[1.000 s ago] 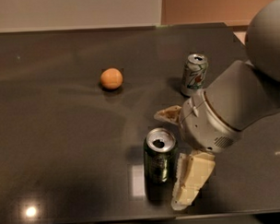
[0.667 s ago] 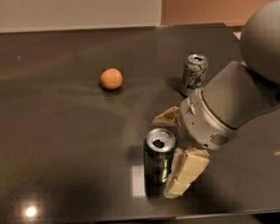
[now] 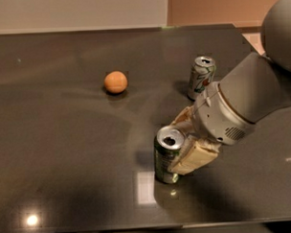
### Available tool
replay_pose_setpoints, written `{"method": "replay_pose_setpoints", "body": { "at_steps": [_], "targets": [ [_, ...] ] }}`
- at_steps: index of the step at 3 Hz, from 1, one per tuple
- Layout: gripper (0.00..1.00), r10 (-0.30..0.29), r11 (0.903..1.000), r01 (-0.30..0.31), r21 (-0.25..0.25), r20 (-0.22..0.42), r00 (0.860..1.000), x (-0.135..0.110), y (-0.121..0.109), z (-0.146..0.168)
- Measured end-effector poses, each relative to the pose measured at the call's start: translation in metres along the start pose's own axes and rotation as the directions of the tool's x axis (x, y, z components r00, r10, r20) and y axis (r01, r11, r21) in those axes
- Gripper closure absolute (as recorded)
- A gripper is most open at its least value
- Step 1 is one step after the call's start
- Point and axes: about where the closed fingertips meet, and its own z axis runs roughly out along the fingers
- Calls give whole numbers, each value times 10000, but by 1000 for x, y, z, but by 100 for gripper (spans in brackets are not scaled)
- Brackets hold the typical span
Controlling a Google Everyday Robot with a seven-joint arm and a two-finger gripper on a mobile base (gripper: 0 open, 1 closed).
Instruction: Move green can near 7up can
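Observation:
The green can (image 3: 165, 158), dark green with an open silver top, stands on the dark table (image 3: 65, 155) at front centre. My gripper (image 3: 176, 145) reaches in from the right. Its pale fingers (image 3: 197, 157) are closing on the can's right side, one behind it and one in front. The 7up can (image 3: 201, 77), whitish with green and red markings, stands upright farther back and to the right, apart from the green can. The gripper's wrist partly hides the table between the two cans.
An orange (image 3: 115, 82) lies on the table at back left of the cans. The robot's large grey arm (image 3: 259, 95) covers the right side. The table's front edge (image 3: 140, 229) runs well below the green can.
The front finger has swung in from pointing down beside the can to closing in on it. The jaws are closing on the green can. The 7up can and orange have not moved.

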Motion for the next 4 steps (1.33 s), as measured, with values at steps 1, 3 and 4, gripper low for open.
{"method": "replay_pose_setpoints", "body": {
  "at_steps": [1, 3, 4],
  "targets": [
    [85, 645, 9968, -640, 473, -86, 9979, 13, -23, -21],
    [100, 2358, 9573, -2333, 1706, 60, 9718, 60, -98, -62],
    [100, 2806, 9369, -2755, 2154, 68, 9598, 81, -128, -69]
  ]
}}
